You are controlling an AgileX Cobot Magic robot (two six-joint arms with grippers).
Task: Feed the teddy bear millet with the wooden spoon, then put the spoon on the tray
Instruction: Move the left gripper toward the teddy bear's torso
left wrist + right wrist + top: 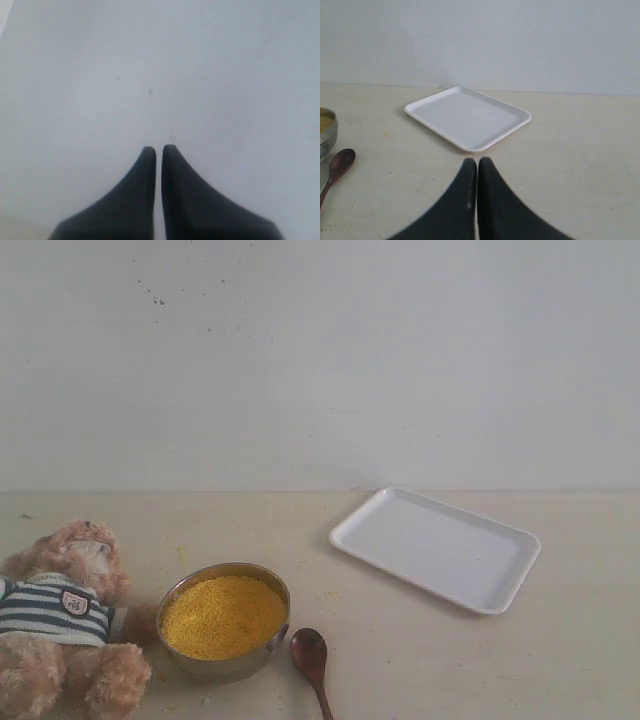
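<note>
The left hand [158, 148] and right hand [477, 160] are both shut and empty. Nearest on the desk [560, 660], the wooden spoon [309, 650] is lying beside the millet [223, 615]. It looks light and stiff, so it is likely best pinched mid-handle. The teddy bear [65, 625] is slumping alongside, and the tray [435, 548] is lying farther back.

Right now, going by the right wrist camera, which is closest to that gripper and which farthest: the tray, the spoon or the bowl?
From the right gripper, by the right wrist view:
1. Tray: straight ahead, its corner just past the tips.
2. Spoon: well off to one side.
3. Bowl: just beyond the spoon, partly out of view.
</note>
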